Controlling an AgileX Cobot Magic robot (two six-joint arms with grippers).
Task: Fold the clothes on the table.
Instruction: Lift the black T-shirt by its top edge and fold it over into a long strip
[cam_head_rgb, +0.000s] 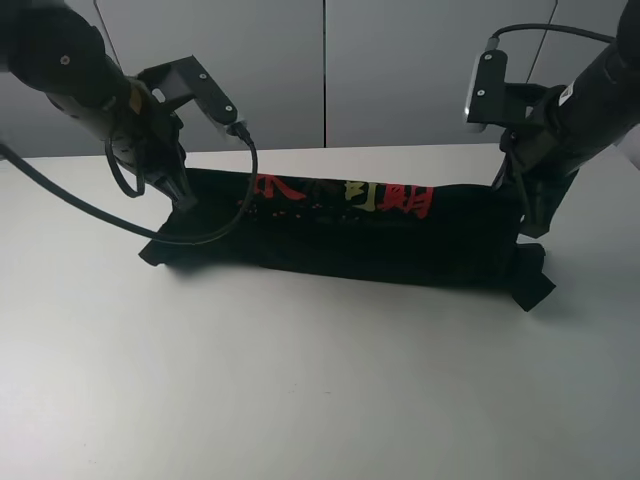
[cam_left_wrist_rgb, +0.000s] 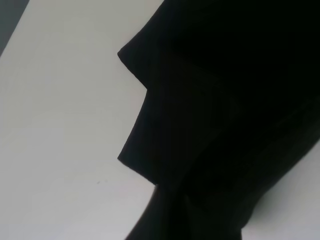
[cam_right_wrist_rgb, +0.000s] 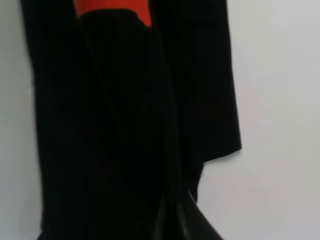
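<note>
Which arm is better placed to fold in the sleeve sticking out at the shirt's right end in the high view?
Right. The right gripper is at that end, just behind the sleeve. The left gripper is at the opposite end, with the whole shirt between.

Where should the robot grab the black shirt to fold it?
Probably at its two short ends, from above. The shirt lies as a long narrow band across the table, so the left gripper suits its left end and the right gripper the right end.
</note>
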